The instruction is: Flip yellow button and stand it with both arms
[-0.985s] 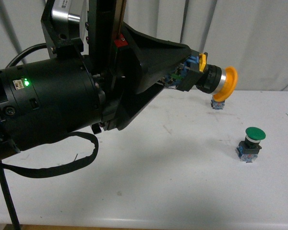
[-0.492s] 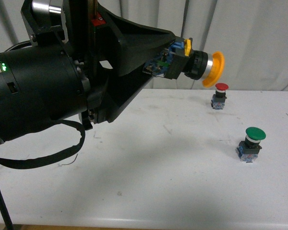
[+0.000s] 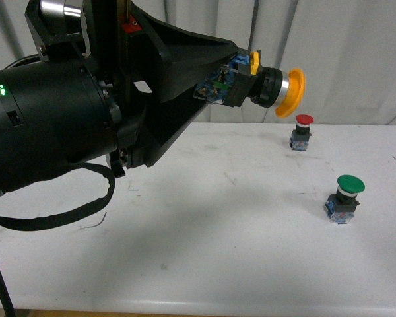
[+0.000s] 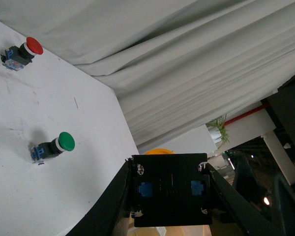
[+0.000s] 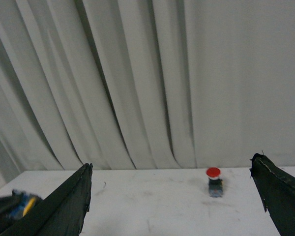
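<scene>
Yellow button (image 3: 272, 88) is airborne, well above the table (image 3: 218, 224), pinched by its contact block (image 4: 169, 189) in the left gripper (image 3: 232, 80) — long axis approx. level, cap (image 3: 292, 92) aimed to robot's right. Right gripper (image 5: 171, 162) is empty, jaws wide; the button sits off to one side of them, not between. Judgement: it must come in at the cap end to re-grip.
</scene>
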